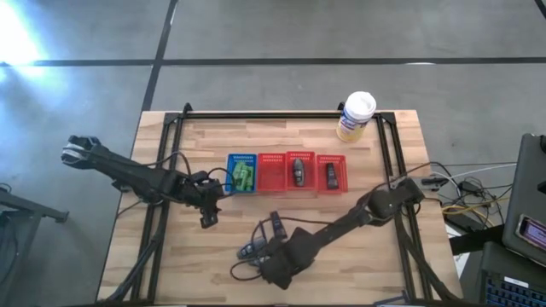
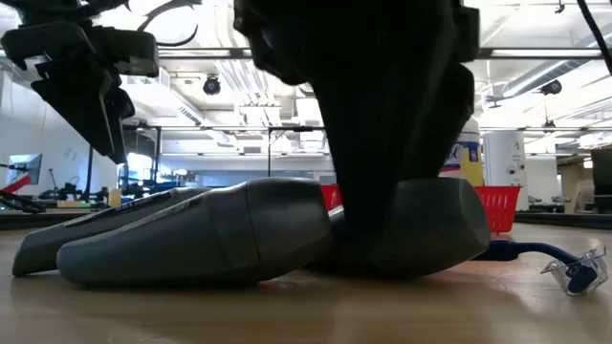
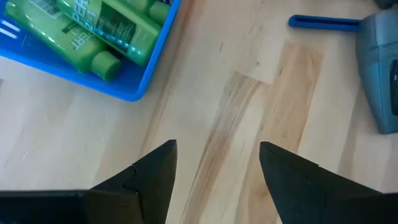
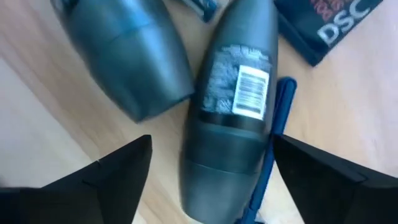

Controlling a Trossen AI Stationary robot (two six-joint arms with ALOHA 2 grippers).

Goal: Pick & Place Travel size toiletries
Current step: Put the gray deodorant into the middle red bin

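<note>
A: right gripper (image 4: 208, 168) is spread wide over a grey bottle (image 4: 233, 106) near the bench's (image 1: 384, 264) front edge, arm hides most of that pile from above.

B: left gripper (image 3: 214, 168) gapes empty beside the blue basket (image 3: 140, 87) of green tubes (image 3: 99, 28), cut off.

Red baskets (image 1: 303, 173) — dark contents too small to tell, dark tube (image 4: 323, 25) cut off

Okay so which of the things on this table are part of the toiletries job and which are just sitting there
Part of the job:
green bottles in the blue basket
dark grey bottles under the open right gripper
blue razor
red baskets

Just lying about:
white-lidded canister
</note>
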